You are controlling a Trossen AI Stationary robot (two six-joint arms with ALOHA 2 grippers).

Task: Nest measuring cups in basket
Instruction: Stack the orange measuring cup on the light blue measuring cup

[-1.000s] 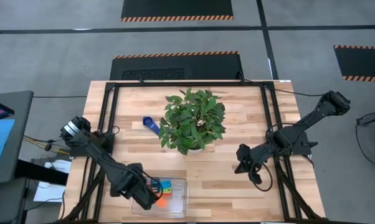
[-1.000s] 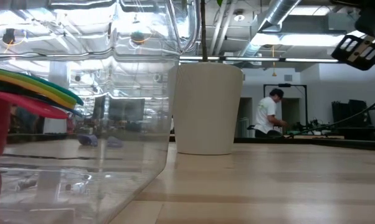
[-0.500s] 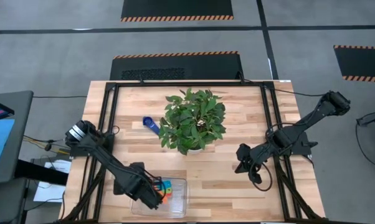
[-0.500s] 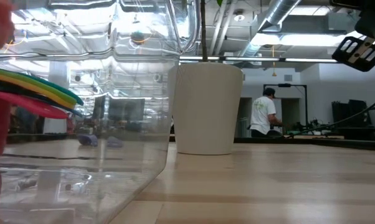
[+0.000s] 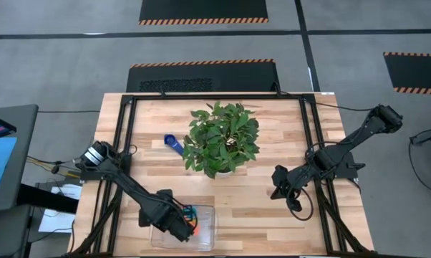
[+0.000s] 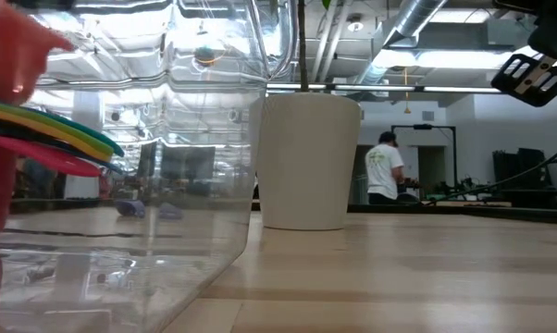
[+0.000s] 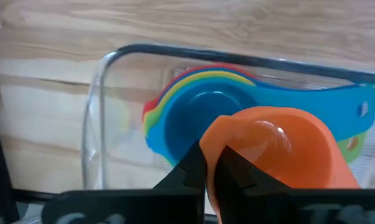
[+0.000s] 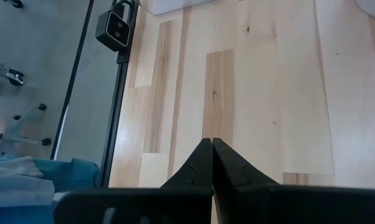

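Over the last second the left gripper (image 7: 209, 163) has travelled in over the basket (image 7: 106, 81), and its jaws, closed on the orange cup (image 7: 275, 149), now hang just above the nested stack (image 7: 194, 118) of red, yellow, green and blue cups lying there. By the look of it, release is near. A dark blue cup (image 5: 174, 143) lies on the desk beside the plant (image 5: 221, 137), well away from these jaws. The right gripper (image 8: 211, 163) waits, jaws closed on nothing, above bare desk (image 8: 268, 93).

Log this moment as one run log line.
left end effector shut on orange cup above nested stack in basket | right end effector shut, idle | dark blue cup beside plant
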